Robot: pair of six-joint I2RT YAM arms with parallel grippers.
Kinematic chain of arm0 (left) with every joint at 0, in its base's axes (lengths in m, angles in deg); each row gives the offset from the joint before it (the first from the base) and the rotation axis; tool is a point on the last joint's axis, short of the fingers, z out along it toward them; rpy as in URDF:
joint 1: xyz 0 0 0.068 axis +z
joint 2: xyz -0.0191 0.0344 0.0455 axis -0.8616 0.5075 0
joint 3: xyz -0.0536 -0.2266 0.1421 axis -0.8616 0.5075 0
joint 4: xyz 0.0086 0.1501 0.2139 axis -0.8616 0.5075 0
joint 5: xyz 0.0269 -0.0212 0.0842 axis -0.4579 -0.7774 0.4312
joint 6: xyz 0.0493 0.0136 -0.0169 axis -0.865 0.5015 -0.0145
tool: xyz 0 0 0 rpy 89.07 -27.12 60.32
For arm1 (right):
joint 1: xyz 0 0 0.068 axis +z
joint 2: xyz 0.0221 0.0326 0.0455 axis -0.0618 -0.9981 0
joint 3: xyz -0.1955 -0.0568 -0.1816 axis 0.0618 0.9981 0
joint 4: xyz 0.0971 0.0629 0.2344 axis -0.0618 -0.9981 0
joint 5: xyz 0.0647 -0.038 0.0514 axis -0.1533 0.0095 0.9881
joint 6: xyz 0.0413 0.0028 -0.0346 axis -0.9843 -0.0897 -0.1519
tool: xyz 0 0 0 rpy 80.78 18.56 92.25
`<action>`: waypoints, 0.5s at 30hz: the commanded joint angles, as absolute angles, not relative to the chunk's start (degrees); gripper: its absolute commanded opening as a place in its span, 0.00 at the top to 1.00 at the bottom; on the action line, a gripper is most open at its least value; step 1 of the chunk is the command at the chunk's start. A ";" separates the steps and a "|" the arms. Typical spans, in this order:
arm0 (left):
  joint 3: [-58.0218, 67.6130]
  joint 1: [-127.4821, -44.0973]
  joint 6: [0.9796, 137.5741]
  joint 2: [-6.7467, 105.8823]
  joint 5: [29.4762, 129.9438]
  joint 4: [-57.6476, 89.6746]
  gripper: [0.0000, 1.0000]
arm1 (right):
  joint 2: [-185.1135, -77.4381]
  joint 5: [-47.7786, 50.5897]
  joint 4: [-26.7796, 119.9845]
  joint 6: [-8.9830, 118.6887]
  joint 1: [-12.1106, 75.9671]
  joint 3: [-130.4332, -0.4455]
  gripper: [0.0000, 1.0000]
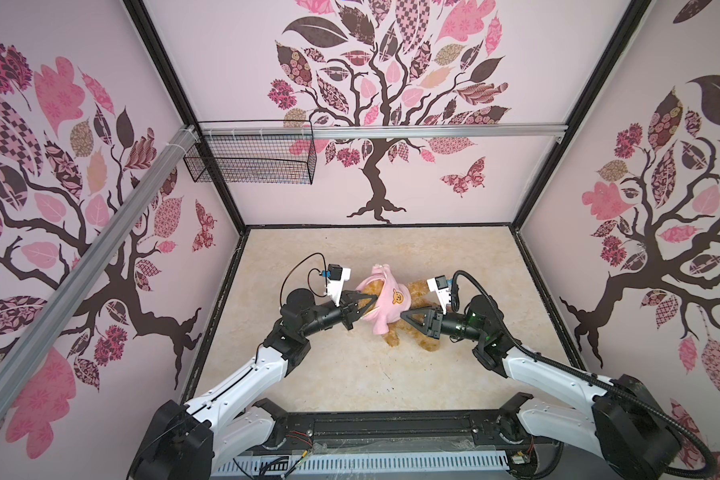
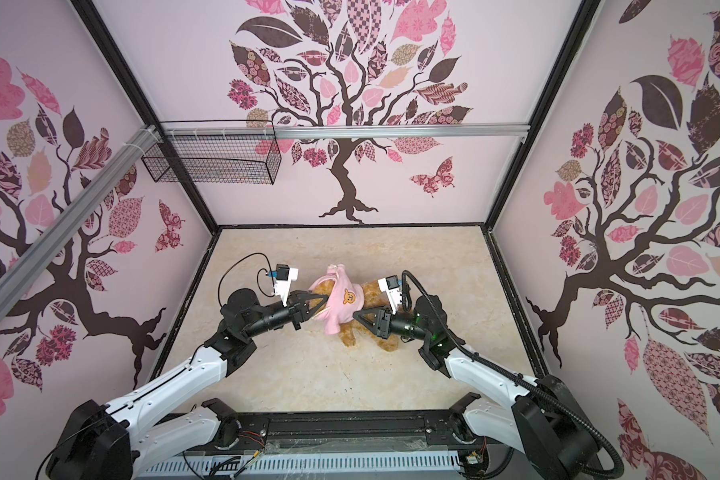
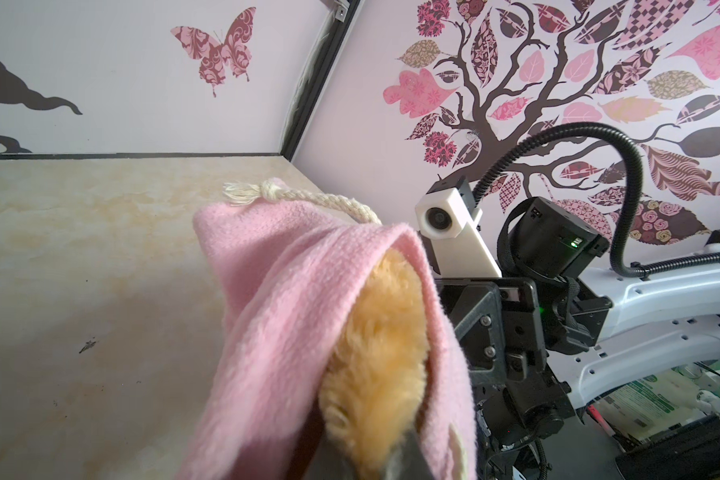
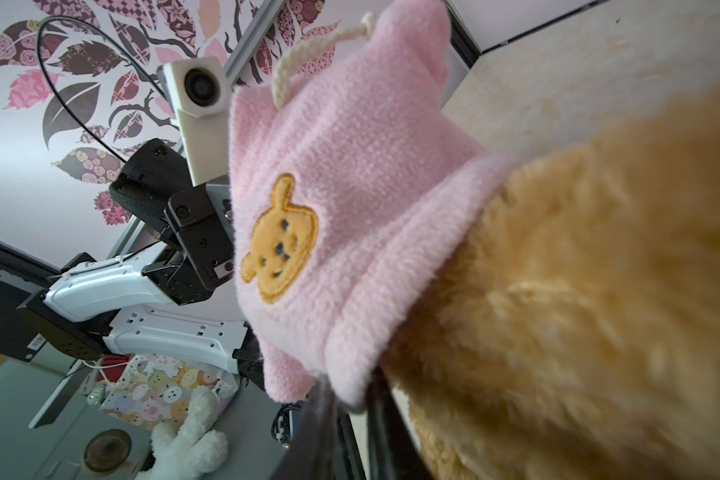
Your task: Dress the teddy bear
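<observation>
The shaggy golden-brown teddy bear point(image 1: 427, 337) point(image 2: 385, 338) lies mid-table in both top views. A pink shirt point(image 1: 387, 311) point(image 2: 341, 311) with an orange bear-face emblem point(image 4: 281, 241) covers its upper part. My left gripper point(image 1: 371, 300) point(image 2: 324, 298) reaches in from the left. In the left wrist view the left gripper point(image 3: 371, 461) is shut on golden fur point(image 3: 375, 353) inside the shirt point(image 3: 275, 316). From the right, my right gripper point(image 1: 405, 314) point(image 2: 357, 314) meets the shirt's lower edge. In the right wrist view the right gripper point(image 4: 350, 409) is closing on that pink hem point(image 4: 350, 374). The bear's head is hidden.
A black wire basket point(image 1: 250, 160) point(image 2: 213, 160) hangs on the rail at the back left wall. Patterned walls enclose the beige table point(image 1: 350, 374) on three sides. A cream drawstring point(image 3: 308, 195) sticks out of the shirt's top. Both wrist cameras face each other closely.
</observation>
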State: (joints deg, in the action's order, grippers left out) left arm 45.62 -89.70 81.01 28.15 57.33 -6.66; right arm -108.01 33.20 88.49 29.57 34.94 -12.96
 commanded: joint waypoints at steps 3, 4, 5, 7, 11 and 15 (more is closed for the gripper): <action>44.83 -90.24 83.95 28.45 72.17 0.51 1.00 | -108.33 33.58 92.29 28.12 36.56 -16.48 1.00; 44.68 -90.26 85.01 28.83 74.13 1.40 1.00 | -108.21 33.25 92.10 28.08 36.97 -17.13 1.00; 44.46 -90.40 86.40 29.31 76.36 2.12 1.00 | -108.11 32.67 91.61 28.23 37.59 -18.06 1.00; 44.07 -91.02 88.86 30.23 79.62 3.05 1.00 | -108.59 31.36 90.77 28.67 39.19 -19.90 1.00; 42.66 -95.42 90.94 31.70 89.85 5.78 1.00 | -112.03 28.91 91.25 28.79 43.60 -24.17 1.00; 41.99 -96.95 96.90 33.06 96.25 6.65 1.00 | -116.15 27.47 92.33 28.69 48.60 -26.79 1.00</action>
